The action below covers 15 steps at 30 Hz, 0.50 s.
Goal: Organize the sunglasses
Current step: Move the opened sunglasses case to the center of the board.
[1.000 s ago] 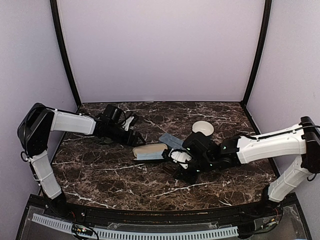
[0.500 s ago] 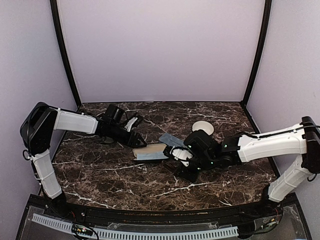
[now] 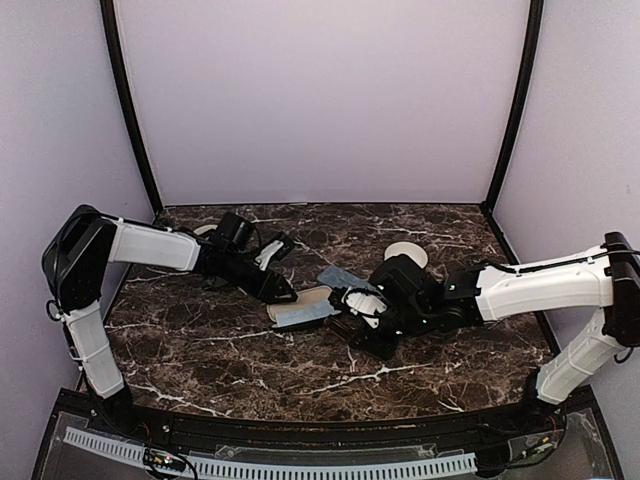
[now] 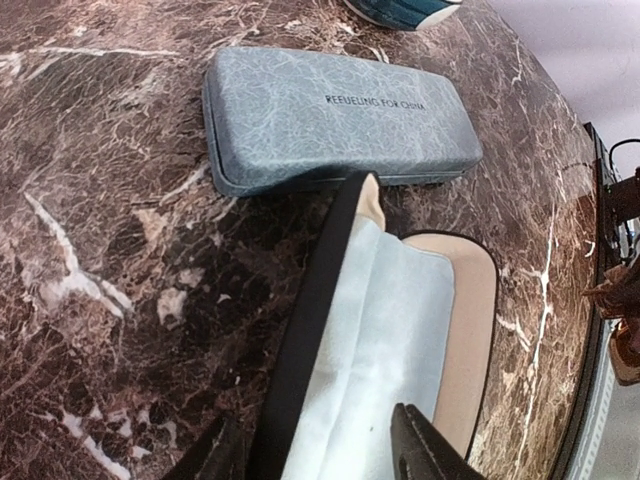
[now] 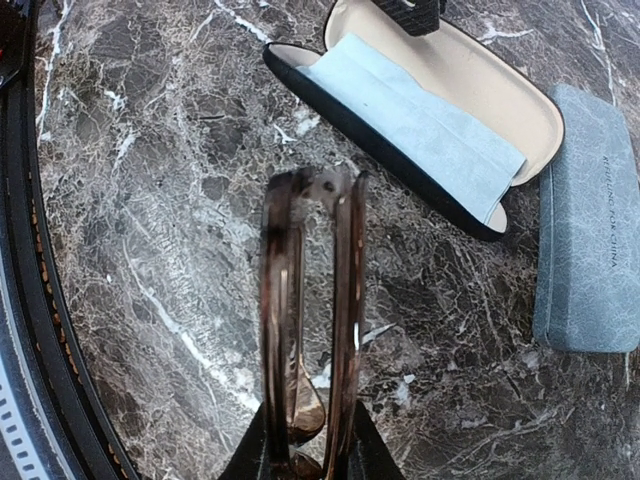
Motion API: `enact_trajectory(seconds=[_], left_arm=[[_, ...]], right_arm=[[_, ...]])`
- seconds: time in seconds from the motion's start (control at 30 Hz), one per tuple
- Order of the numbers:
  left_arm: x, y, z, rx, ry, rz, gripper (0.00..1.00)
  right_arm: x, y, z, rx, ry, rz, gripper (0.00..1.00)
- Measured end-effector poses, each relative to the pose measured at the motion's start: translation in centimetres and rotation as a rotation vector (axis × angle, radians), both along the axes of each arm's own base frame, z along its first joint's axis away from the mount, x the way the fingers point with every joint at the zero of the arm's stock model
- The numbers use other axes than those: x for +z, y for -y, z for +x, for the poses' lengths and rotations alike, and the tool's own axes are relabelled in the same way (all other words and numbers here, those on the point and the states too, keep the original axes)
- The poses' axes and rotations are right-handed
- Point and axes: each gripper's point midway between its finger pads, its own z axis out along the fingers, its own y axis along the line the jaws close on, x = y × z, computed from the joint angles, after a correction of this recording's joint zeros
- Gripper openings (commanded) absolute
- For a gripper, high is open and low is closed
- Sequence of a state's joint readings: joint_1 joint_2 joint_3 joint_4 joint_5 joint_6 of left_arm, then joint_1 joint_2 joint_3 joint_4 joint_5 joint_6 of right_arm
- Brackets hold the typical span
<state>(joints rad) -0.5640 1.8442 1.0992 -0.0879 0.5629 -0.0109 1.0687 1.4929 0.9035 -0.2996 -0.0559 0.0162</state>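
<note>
- The right gripper [image 5: 300, 455] is clamping one folded pair of the sunglasses [image 5: 310, 320] by one end, carrying it above the marble table [image 5: 150, 200], just to the near right of the open black case [image 5: 470, 75].
- The left gripper [image 4: 315, 430] is straddling the left end of that case, one finger outside the black wall and one on the light blue cloth [image 5: 420, 130]. I cannot tell whether it is actually pinching.
- The step in hand is probably bringing the pair over the case and laying it in.
- To do it well, the right wrist should be turning until the frame runs along the case's length. It should then be lowering onto the cloth and letting go only once the frame is resting there.
- It should be keeping clear of the left finger inside the case, and of the blue-grey case [image 5: 590, 230] lying closed just beyond the far side.
- The right wrist view is showing the whole open cavity and how the frame is angled against it; the top view is hiding part of the pair behind the gripper.
- The left wrist view is showing the printed lid of the blue-grey case and the case's rim up close.
- Only the top view is showing both arms meeting mid-table, with a white round dish [image 3: 407, 255] beyond them.
- No view is showing the second pair clearly.
</note>
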Motion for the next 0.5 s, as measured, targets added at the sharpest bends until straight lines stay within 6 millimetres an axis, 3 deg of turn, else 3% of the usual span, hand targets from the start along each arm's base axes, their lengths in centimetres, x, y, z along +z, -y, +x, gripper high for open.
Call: enact_trajectory(seconds=[0.5], left_arm=[[0.0,2.1,-2.7,-0.109,0.042,0.03,0.41]], right_arm=[[0.5,0.2,1.1,-0.019,0.009,0.004,0.14]])
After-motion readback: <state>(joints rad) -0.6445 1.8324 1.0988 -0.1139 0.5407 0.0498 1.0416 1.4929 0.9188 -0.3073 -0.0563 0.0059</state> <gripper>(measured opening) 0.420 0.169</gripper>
